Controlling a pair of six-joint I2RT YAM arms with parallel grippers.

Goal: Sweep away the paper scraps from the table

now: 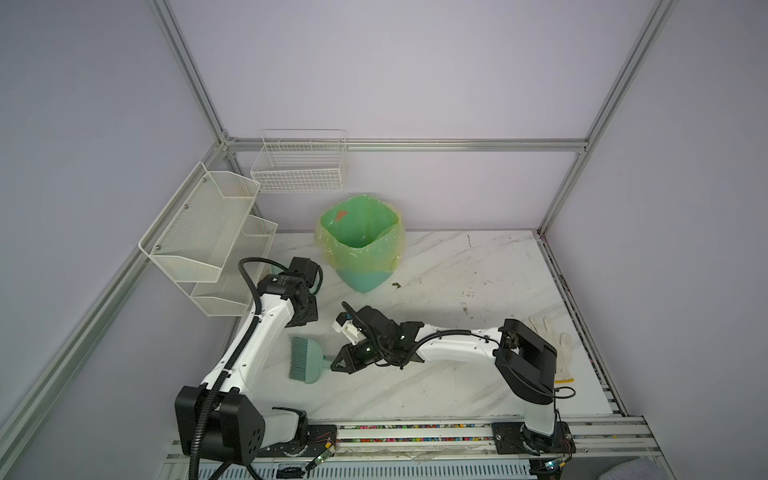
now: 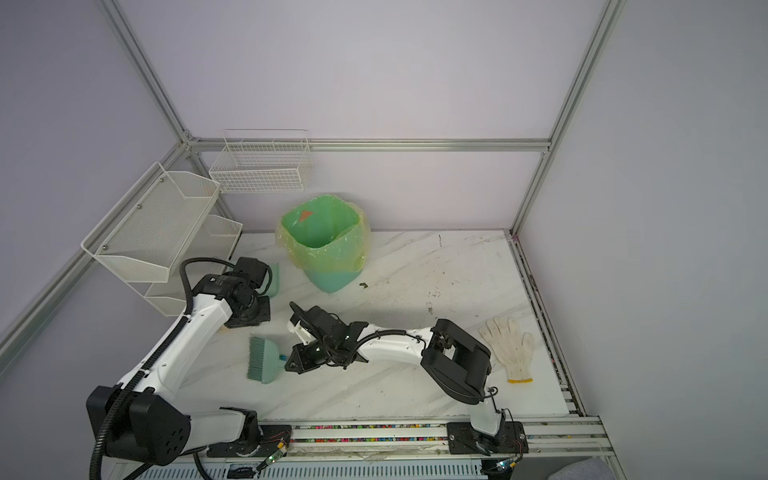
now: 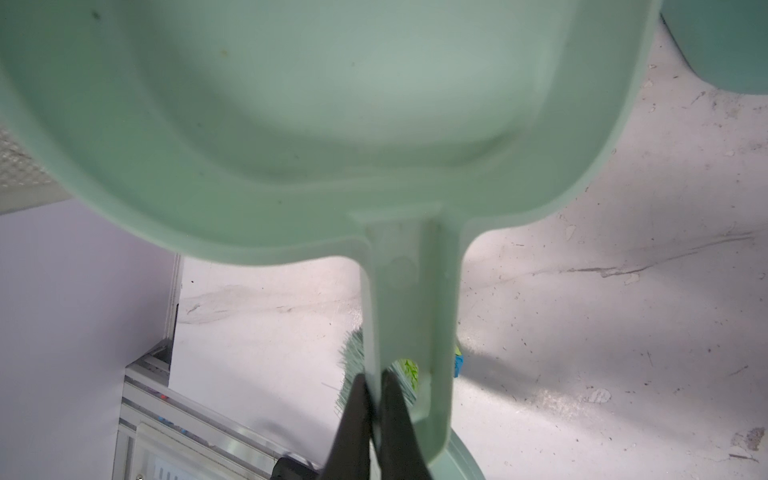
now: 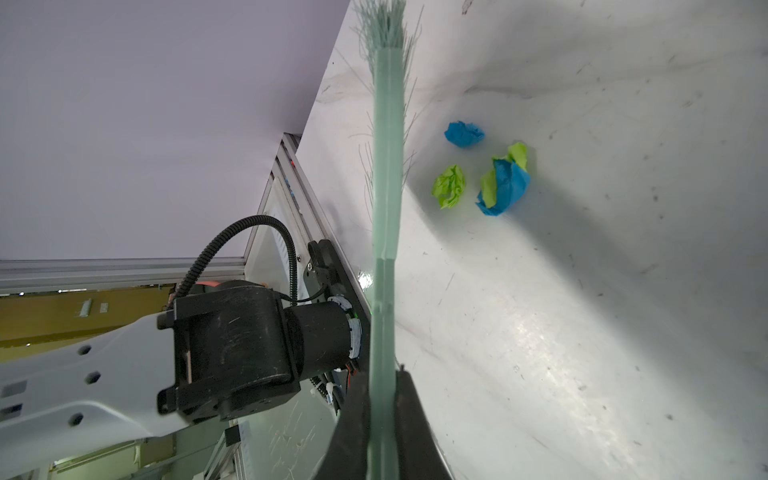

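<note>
The paper scraps (image 4: 503, 183) are lying as three crumpled wads, one bright blue, one lime green and one larger blue-and-lime lump. All are too rounded to be showing any long axis or heading, and they are clustering on the white veined worktop (image 4: 582, 332) just beside the mint hand brush (image 4: 386, 166). The right gripper (image 4: 382, 376) is pinching the brush's handle, its bristles pointing leftward in both top views, while the left gripper (image 3: 374, 384) is pinching the handle of the mint dustpan (image 3: 332, 104).

Walls: plain pale lilac panels (image 1: 415, 62), upper frame.
Frame: aluminium posts (image 1: 188, 68) rising at both corners.
Storage: white wire basket (image 1: 299, 170) and mesh shelf (image 1: 195, 232), centre left.
</note>
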